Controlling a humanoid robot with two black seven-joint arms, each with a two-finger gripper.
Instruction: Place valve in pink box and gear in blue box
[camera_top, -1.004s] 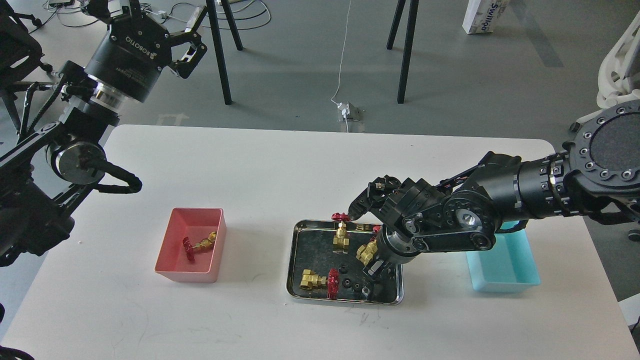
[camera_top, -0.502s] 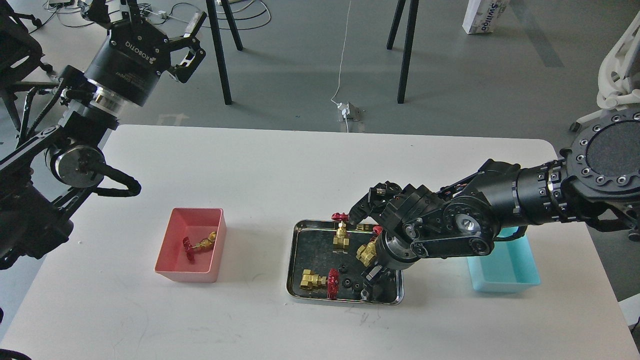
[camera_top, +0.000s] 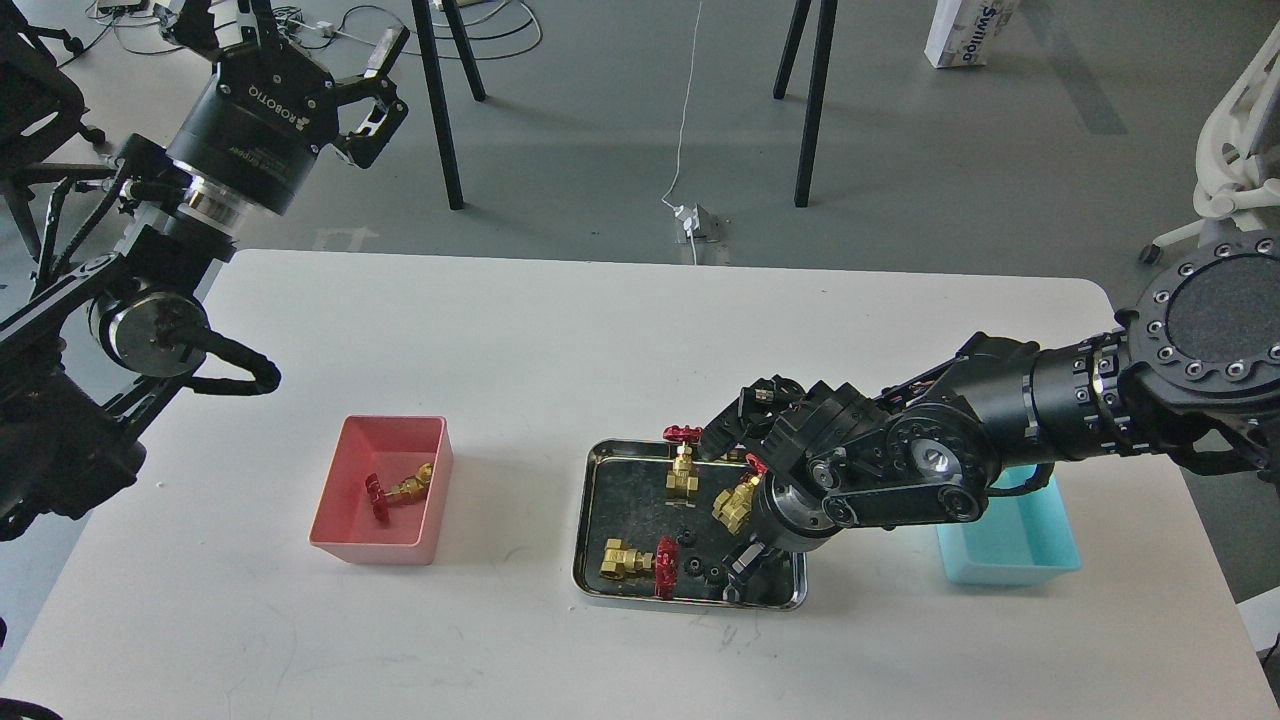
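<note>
- Right gripper (camera_top: 745, 565) hangs low over the near right part of the steel tray (camera_top: 592, 520), fingers pointing down among the small parts; from here I cannot tell whether they are spread or pinching anything.
- Judged purpose: a pick from the tray, likely a gear (camera_top: 715, 574), which lies just beside the fingers.
- Left gripper (camera_top: 300, 30) is held high, well left of the tray, fingers spread, holding nothing.
- Pink box (camera_top: 345, 530), left of the tray, holds one valve (camera_top: 400, 490).
- Blue box (camera_top: 1020, 550), right of the tray, is partly hidden by the right arm; contents unclear.
- Three valves crowd the tray; the one (camera_top: 737, 503) nearest the wrist is the likely obstruction.
</note>
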